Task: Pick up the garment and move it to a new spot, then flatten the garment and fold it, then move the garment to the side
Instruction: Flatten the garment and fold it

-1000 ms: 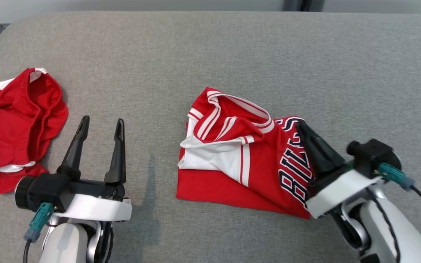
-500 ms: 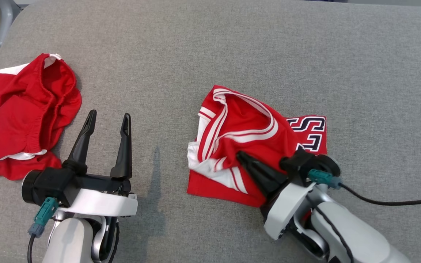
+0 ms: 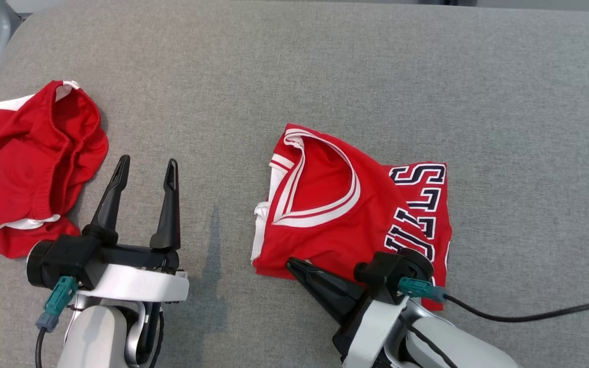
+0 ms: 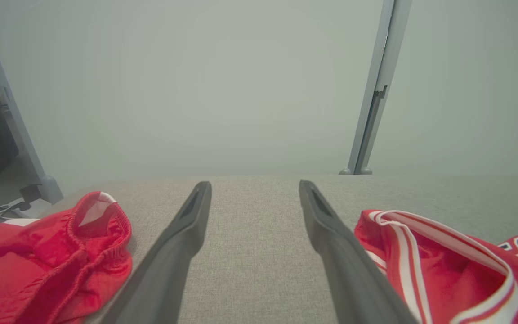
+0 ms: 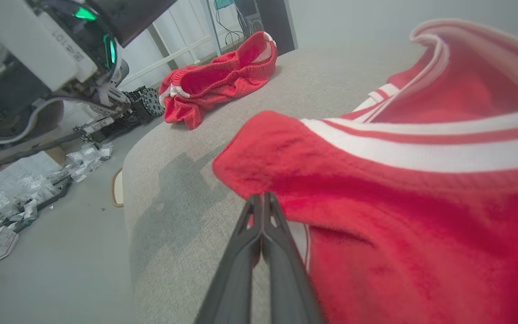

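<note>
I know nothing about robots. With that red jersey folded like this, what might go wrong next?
1. The right gripper, shut, has its tips at the near corner of the jersey; a sideways push might bunch the folded layers.
2. A white under-layer peeks out along its left edge, so the fold may loosen when carried.
3. The red shorts lie beside the open left gripper; moving the jersey that way might tangle them.

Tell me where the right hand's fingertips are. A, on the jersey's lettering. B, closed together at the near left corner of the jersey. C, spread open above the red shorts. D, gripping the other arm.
B: the right hand has its fingers shut, tips at the near left corner of the jersey, well away from the red shorts.
</note>
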Available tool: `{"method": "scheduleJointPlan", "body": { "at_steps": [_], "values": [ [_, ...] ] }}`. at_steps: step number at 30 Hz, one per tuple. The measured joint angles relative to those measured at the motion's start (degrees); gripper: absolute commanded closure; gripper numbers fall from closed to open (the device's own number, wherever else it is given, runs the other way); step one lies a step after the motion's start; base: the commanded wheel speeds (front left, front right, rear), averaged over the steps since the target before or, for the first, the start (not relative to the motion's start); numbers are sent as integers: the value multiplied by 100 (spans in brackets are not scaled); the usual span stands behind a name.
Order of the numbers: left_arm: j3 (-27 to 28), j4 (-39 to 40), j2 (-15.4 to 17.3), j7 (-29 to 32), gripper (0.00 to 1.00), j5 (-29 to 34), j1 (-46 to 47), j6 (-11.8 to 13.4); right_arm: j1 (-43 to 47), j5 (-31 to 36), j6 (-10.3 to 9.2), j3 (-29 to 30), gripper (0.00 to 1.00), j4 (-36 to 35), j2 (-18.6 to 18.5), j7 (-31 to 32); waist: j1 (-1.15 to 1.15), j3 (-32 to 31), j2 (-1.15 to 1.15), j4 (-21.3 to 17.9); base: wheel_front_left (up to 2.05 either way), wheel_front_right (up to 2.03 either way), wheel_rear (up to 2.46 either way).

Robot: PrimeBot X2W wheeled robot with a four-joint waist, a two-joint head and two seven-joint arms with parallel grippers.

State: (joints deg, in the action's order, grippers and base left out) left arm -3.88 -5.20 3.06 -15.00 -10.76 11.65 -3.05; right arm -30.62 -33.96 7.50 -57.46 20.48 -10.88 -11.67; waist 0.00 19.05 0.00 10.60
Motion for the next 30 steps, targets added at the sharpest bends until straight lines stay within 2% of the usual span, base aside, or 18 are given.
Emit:
{"method": "scheduleJointPlan", "body": {
  "at_steps": [5, 16, 17, 19, 20, 21, 25, 30],
  "values": [
    [52, -23, -1, 1, 0, 16, -41, 0, 197, -1, 0, 426, 100, -274, -55, -198, 0, -95, 0, -69, 0, 0, 0],
    [205, -4, 67, 1, 0, 78, -212, 43, 1244, 680, 0, 3138, 100, -948, -86, -316, 0, -433, 0, -319, 0, 0, 0],
    [224, 10, 97, 0, 0, 80, -254, 46, 1423, 808, 0, 3620, 100, -1053, -97, -320, 0, -490, 0, -358, 0, 0, 0],
    [240, 16, 123, 0, 0, 92, -313, 58, 1591, 936, 0, 4117, 58, -1145, -59, -322, 0, -545, 0, -393, 0, 0, 0],
    [248, 22, 134, 0, 0, 104, -325, 59, 1667, 1007, 0, 4342, 23, -1178, -51, -309, 0, -570, 0, -410, 0, 0, 0],
    [258, 31, 143, 0, 0, 111, -337, 60, 1745, 1071, 0, 4581, 0, -1207, -10, -300, 0, -595, 0, -427, 0, 0, 0],
    [256, 42, 160, 0, 0, 119, -446, 68, 1984, 1344, 0, 5179, 0, -1324, 119, -181, 0, -714, 0, -480, 0, 0, 0],
    [247, 40, 200, 0, 0, 119, -570, 73, 2251, 1581, 0, 5599, 0, -1456, 300, 8, 0, -904, 0, -516, 0, 0, 0]
  ]
}}
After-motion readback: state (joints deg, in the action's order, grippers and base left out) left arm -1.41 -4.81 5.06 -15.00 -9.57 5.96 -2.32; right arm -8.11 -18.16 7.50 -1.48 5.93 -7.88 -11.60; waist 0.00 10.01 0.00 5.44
